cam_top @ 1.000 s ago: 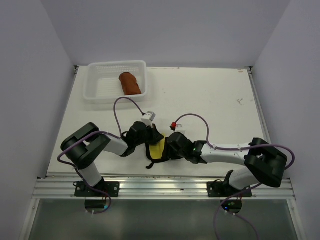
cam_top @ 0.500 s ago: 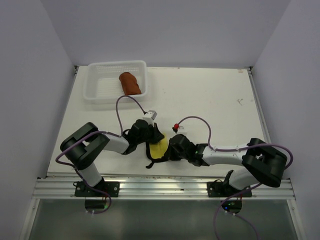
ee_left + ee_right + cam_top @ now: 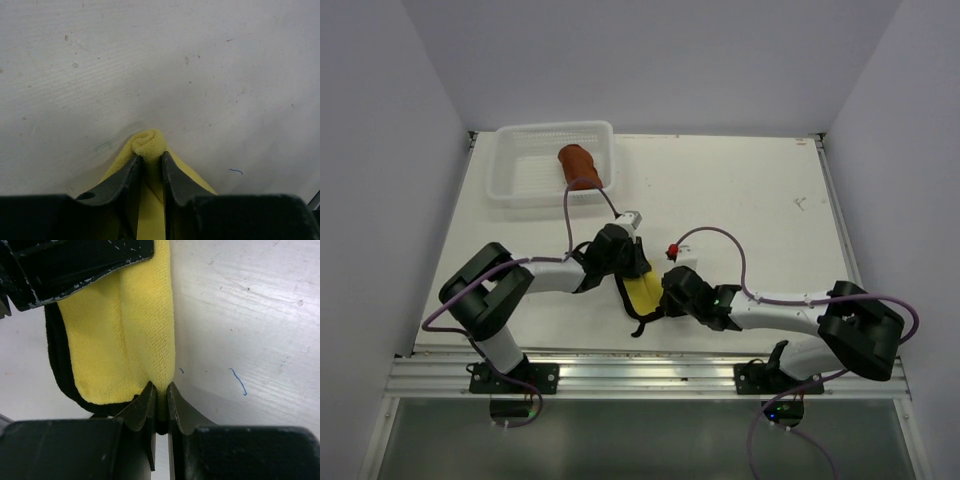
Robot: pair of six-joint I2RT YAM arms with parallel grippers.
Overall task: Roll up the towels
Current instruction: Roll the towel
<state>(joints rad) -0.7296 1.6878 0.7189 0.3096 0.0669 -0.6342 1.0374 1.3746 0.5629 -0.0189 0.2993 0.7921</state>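
1. Your left hand (image 3: pixel 150 161) is nearly closed, pinching the curled end of the yellow towel (image 3: pixel 148 142). The towel lies on the bench (image 3: pixel 740 190) near its front edge, between the two arms. Your right hand (image 3: pixel 159 390) is nearly closed on the far end of the same fold.
2. Both pinches take only a thin lip of cloth. If either hand pulls away from the other, that lip could slip out and the fold would go slack.
3. The roll looks loose and uneven, and the dark hem (image 3: pixel 55 350) trails out on one side. Turning now could wind the hem in crooked or let the layers spring apart.
4. The hands sit close together, so a twist by one may knock the other.
5. The brown towel (image 3: pixel 581 166) lies rolled in the basket (image 3: pixel 510 175), well apart.
6. From above, the arms cover the ends of the yellow towel. You can't tell how many turns it has, or how deep each grip goes.
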